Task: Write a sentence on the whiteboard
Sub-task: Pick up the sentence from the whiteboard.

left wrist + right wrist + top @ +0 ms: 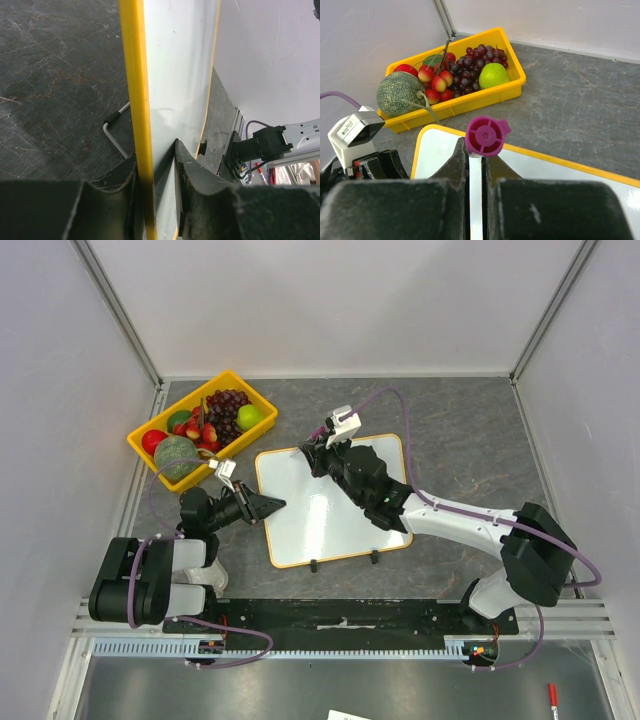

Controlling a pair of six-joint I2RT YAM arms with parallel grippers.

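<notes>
The whiteboard (320, 525) stands tilted on the grey table, white with a thin orange-yellow frame and two black clip feet on its near edge. My left gripper (272, 505) is shut on its left edge; in the left wrist view the fingers straddle the yellow frame (137, 100), with the gripper (154, 152) pinching it. My right gripper (320, 452) hovers over the board's far left corner, shut on a marker (485, 136) whose magenta end faces the camera above the gripper (476, 152). The sentence is out of view; the board's bare parts (437, 150) show no writing.
A yellow tray (255, 390) of fruit, with a melon, grapes and apples, stands at the back left, close to the board's corner. A bent metal rod (114, 135) props the board up from behind. White enclosure walls surround the table. A red pen (551, 695) lies beyond the front rail.
</notes>
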